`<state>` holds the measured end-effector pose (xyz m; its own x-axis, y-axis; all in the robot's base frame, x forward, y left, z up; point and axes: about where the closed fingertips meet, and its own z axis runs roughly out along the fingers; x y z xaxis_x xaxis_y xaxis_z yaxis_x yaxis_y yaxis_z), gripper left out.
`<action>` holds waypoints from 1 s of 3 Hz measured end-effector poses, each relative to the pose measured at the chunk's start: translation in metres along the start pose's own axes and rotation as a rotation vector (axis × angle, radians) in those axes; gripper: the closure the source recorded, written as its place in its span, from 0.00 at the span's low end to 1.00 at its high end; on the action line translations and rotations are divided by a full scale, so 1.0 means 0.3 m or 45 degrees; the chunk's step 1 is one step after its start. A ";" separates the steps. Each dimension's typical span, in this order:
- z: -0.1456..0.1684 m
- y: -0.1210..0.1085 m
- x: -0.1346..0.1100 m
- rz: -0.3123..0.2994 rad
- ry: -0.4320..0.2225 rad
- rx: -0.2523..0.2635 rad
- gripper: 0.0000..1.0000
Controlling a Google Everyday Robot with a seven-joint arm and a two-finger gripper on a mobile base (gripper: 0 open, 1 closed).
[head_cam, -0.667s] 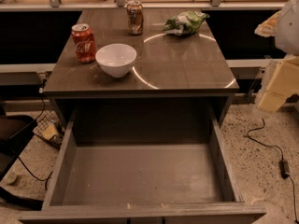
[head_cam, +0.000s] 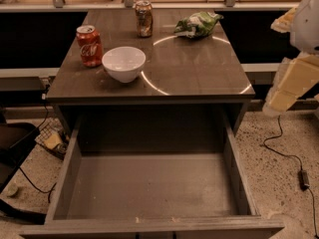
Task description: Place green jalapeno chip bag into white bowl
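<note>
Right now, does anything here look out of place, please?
Only the drawer stands wide open under the table. The white bowl sits upright, the green jalapeno chip bag lies crumpled. The gripper hangs right of the table.

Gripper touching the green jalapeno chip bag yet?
Apart. The camera view shows the gripper hanging beyond the right edge of the table, a wide gap of bare surface away from the green jalapeno chip bag at the far side.

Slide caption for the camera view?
Green jalapeno chip bag far right on table, white bowl near left, gripper beside the table's right edge.
</note>
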<state>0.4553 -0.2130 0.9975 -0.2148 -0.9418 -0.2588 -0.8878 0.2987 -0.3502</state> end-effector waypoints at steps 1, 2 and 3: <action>0.042 -0.153 -0.042 0.070 -0.134 0.110 0.00; 0.088 -0.384 -0.123 0.153 -0.332 0.269 0.00; 0.145 -0.582 -0.194 0.292 -0.525 0.386 0.00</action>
<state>0.6405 -0.2038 1.0347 -0.1577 -0.7271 -0.6682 -0.6672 0.5773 -0.4707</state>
